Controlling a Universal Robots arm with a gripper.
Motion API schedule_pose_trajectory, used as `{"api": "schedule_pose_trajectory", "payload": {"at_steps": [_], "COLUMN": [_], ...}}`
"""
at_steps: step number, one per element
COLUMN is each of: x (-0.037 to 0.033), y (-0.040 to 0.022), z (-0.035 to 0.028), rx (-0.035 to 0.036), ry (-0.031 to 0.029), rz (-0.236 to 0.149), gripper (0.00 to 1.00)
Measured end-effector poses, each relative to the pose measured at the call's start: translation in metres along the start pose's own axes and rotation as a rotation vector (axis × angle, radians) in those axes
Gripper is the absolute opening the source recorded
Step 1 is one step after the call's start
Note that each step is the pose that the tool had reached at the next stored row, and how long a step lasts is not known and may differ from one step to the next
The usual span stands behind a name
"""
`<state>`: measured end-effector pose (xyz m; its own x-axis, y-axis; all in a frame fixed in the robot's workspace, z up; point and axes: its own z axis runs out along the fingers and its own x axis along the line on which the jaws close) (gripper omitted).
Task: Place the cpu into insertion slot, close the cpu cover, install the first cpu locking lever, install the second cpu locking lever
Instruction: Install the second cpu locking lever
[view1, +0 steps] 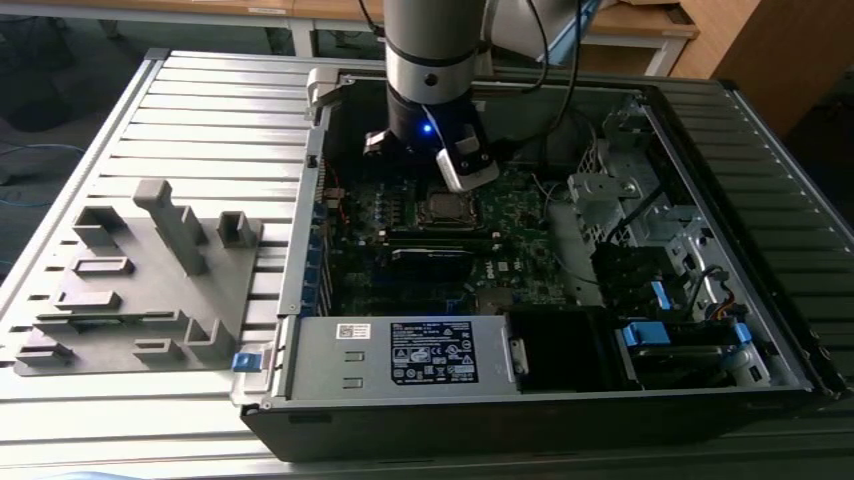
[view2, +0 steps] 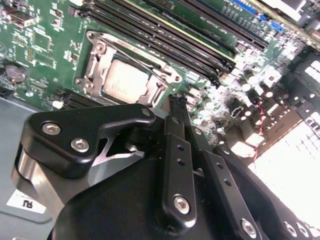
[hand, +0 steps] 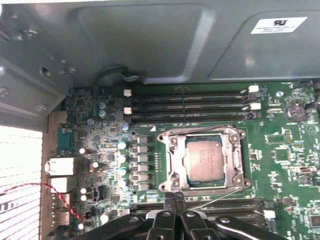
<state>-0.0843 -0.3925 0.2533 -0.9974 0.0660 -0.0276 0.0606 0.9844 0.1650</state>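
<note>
Overhead, shut pincer (hand: 174, 199) beside covered cpu (hand: 203, 159).

An open computer case (view1: 534, 300) is lying on a slatted metal table (view1: 200, 120). The robot arm (view1: 430, 60) is reaching down into the case, its wrist glowing with a small blue light, and is hanging just above the green motherboard (view1: 441, 235). The silver chip (view1: 443, 208) is sitting in its socket on the board, just below the arm's end. A grey fixture block (view1: 134, 285) is resting on the table towards the exterior view's left, apart from the case.
</note>
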Motion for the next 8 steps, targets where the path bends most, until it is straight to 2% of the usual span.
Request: {"api": "schedule_pose_trajectory", "payload": {"at_steps": [8], "x": [-0.0057], "y": [0.0003], "z": [0.0004], "rx": [0.0017], "ry": [-0.0073], "rz": [0.044], "gripper": [0.11]}}
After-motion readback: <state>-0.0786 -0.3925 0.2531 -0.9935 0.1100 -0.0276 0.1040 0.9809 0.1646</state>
